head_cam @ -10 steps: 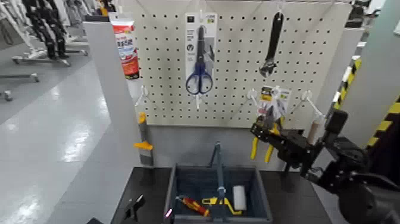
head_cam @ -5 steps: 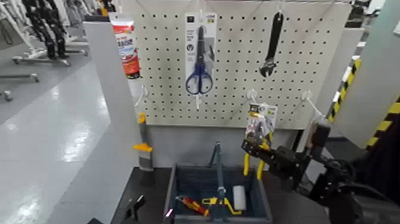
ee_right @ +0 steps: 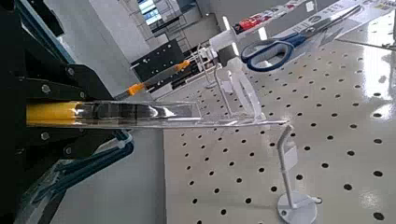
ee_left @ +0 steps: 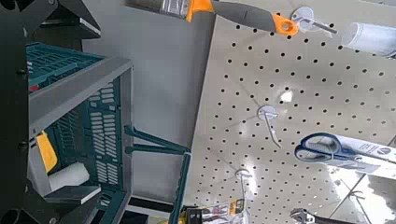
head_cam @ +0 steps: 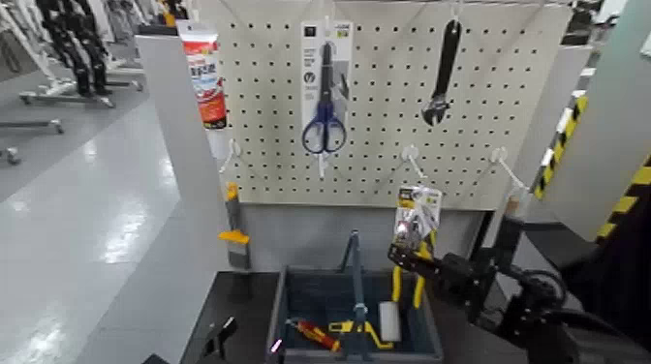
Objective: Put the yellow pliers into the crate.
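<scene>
The right gripper [head_cam: 415,254] is closed on the yellow pliers [head_cam: 409,261], their card upright above the claw, handles hanging below it over the right side of the crate [head_cam: 431,334]. Left of the claw stands the crate's handle bar [head_cam: 357,281]; behind it, the pegboard's lower edge [head_cam: 320,205]. The gripper hides part of the pliers (the top of the handles, mostly). The left gripper [head_cam: 221,337] waits beside the crate, partly cut off. The card's print is too small to read.

The right arm [head_cam: 484,281] extends forward, its right end effector [head_cam: 403,257] clamped; the left end effector [ee_left: 86,109] sits low, spread open
</scene>
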{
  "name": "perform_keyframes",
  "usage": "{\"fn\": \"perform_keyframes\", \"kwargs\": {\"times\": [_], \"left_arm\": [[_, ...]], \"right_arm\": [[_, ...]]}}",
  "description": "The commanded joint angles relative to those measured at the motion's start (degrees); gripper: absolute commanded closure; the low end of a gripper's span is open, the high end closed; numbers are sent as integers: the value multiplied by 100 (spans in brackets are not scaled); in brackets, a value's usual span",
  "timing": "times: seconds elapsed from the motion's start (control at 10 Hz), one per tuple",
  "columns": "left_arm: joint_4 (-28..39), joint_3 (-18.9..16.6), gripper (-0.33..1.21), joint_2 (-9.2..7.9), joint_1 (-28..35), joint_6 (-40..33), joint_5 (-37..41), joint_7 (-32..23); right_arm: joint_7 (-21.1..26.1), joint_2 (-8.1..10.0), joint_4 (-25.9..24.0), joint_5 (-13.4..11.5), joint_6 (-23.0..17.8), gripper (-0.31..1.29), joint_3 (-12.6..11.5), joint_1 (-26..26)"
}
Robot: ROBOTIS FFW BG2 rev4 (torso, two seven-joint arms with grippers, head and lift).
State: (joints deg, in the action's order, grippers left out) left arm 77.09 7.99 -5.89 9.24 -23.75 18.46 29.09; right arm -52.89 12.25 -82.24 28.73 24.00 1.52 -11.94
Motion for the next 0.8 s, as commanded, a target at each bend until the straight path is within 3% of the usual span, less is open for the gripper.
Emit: {"fn": "perform_keyframes", "kwargs": {"times": [0.1, 0.8], "left_arm": [[-10, 9, 13, 0, -9, -7, 9, 0], [-10, 53, 13, -44, -53, -7, 0, 0]], "right_arm": [[-20, 5, 164, -43, 26, 106, 50, -1], [-20, 102, 648, -140, 202, 106, 376, -142]]}}
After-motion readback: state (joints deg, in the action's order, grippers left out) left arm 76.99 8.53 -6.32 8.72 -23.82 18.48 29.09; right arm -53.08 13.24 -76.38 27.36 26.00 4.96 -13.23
